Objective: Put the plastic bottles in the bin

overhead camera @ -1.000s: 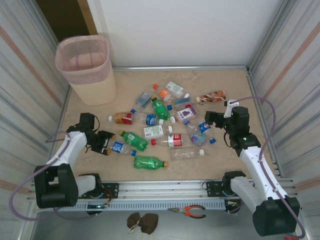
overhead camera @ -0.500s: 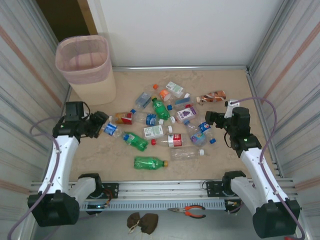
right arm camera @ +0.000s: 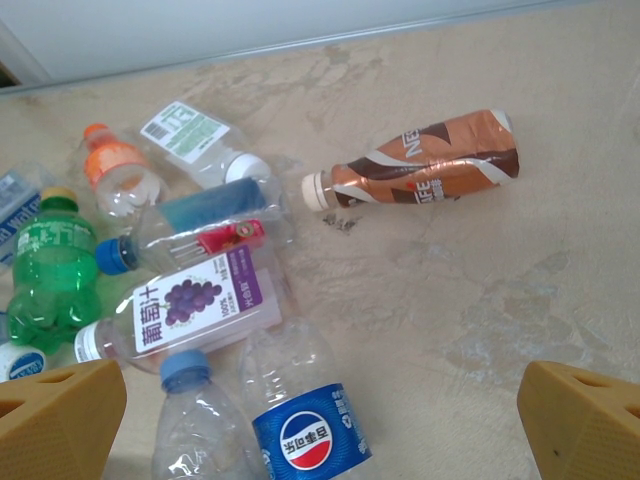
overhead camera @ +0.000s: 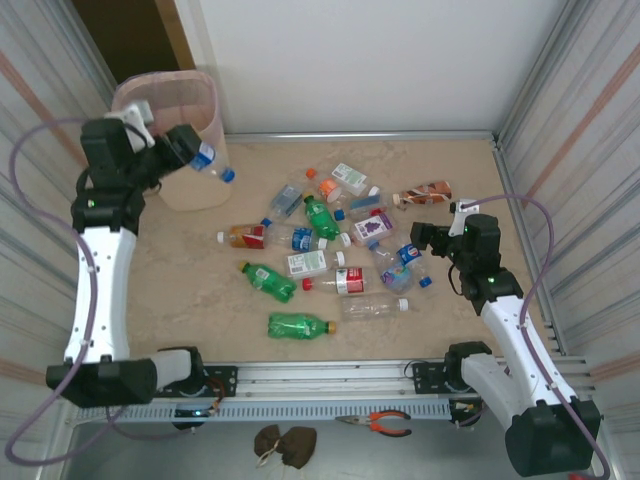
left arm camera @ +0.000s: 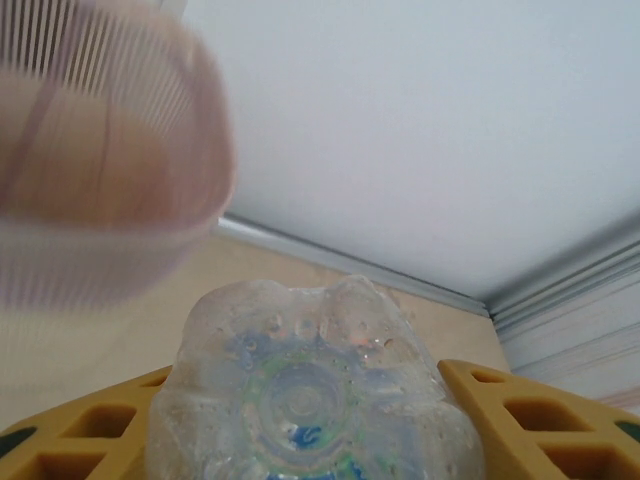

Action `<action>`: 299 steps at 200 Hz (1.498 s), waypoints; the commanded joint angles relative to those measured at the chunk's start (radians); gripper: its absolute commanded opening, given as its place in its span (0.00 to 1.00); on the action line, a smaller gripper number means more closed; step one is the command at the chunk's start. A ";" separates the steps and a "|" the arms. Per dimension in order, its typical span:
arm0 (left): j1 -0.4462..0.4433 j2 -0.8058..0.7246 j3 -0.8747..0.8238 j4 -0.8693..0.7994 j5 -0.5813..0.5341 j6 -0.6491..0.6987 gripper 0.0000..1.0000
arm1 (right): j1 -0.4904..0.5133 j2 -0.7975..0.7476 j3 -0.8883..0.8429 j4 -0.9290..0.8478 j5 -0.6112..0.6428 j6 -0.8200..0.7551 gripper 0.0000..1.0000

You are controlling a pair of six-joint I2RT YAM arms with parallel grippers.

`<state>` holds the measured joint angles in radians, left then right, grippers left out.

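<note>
sandy tabletop (overhead camera: pixel 180 300): bottles (overhead camera: pixel 300 325) crowd right gripper (overhead camera: pixel 418 240).

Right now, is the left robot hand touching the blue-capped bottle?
Touching. The left wrist view shows the clear bottle's base squeezed between the left gripper's yellow fingers, no gap either side.

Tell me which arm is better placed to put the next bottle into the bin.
Left. The left tool grips a clear bottle raised close to the bin; the right tool is open, low beside the lying bottles.

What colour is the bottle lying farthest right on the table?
The bottle is brown with white swirls and a white cap, clearest in the right wrist view.
</note>
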<state>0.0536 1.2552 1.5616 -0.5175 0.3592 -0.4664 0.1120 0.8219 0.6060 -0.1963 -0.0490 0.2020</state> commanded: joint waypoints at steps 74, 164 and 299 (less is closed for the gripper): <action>0.011 0.467 0.668 -0.083 -0.207 0.414 0.18 | -0.002 -0.013 0.032 -0.014 0.044 -0.022 0.99; 0.022 0.849 0.967 -0.258 -0.296 0.515 0.18 | -0.016 -0.011 0.022 -0.008 0.048 -0.023 0.99; 0.092 1.093 1.006 -0.619 -0.091 0.496 0.13 | -0.018 0.013 0.006 0.001 0.032 -0.018 0.99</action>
<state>0.1326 2.3363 2.5328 -1.0210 0.2062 0.0254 0.0978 0.8299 0.6060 -0.1963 -0.0193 0.1982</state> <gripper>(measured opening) 0.557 0.992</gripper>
